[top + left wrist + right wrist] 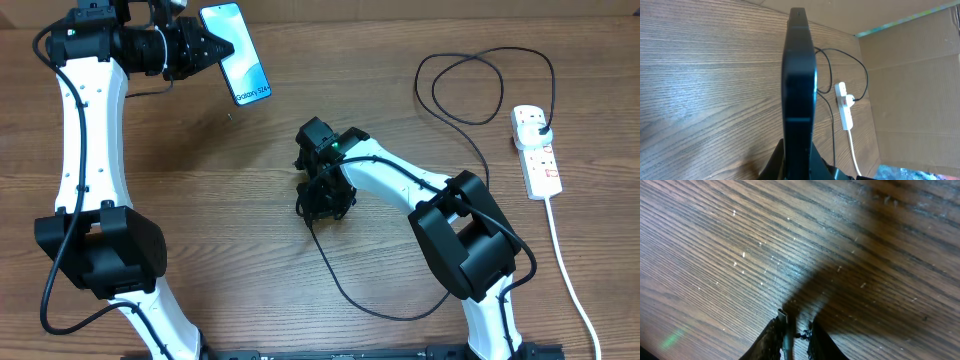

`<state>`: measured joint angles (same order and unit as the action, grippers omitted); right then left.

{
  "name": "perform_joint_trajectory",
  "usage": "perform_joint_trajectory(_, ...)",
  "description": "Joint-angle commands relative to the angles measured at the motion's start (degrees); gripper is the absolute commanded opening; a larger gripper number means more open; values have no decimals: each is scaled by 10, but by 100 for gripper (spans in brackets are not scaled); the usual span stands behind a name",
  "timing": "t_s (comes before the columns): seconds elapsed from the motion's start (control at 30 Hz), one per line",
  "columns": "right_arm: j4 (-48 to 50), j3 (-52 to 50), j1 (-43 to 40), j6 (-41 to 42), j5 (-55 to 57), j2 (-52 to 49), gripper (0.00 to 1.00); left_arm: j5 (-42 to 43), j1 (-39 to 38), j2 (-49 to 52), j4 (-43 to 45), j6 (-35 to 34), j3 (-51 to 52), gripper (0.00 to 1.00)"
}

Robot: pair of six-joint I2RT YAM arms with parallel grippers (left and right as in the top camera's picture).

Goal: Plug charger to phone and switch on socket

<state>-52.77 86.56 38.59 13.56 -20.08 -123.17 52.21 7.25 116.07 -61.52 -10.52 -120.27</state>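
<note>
Wood table [230,200], charger [786,330] mostly in view.

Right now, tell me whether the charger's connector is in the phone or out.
Out. The left gripper holds the phone up edge-on; the charger tip sits in the right gripper, low over the table.

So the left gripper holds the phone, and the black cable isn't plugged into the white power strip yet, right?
Not quite. The overhead view shows the black cable's white plug already sitting in the power strip. The rest is right: the left gripper does hold the phone.
</note>
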Motion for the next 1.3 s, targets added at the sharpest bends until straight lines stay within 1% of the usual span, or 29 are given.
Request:
perform_joint_trajectory(0.0,-2,-20,19,14,5,-4,18,14,2,-1,2,-2,-7,4)
perform_joint_trajectory(0.2,-18,-20,20,15,-36,-4,17,14,2,-1,1,-2,-7,4)
perform_joint_trajectory(0.4,-31,-20,20,14,-35,-4,17,14,2,-1,0,-2,-7,4)
perform_joint_trajectory(0.57,-9,-20,19,15,-17,-4,18,14,2,-1,-1,-2,-7,4)
perform_joint_trajectory(0.73,2,-20,19,15,17,-4,20,14,2,-1,-1,-2,-7,4)
perform_joint_trajectory(0.77,3,-20,19,14,21,-4,21,14,2,-1,-1,-2,-7,4)
perform_joint_trajectory(1.0,16,-20,19,8,21,-4,22,14,2,-1,-1,-2,-7,4)
perform_joint_trajectory(1.03,16,-20,19,-2,21,-4,22,14,2,-1,-2,-2,-7,4)
perform_joint_trajectory(1.1,13,-20,19,-5,21,-4,18,14,2,-1,-2,-2,-7,4)
perform_joint_trajectory(1.13,12,-20,20,-5,21,-4,8,14,2,-1,-2,-2,-7,4)
perform_joint_trajectory(1.17,13,-20,20,-5,21,-4,4,14,2,-1,-2,-2,-7,4)
perform_joint_trajectory(1.27,14,-20,20,-5,20,-4,4,14,2,-1,-2,-2,-7,4)
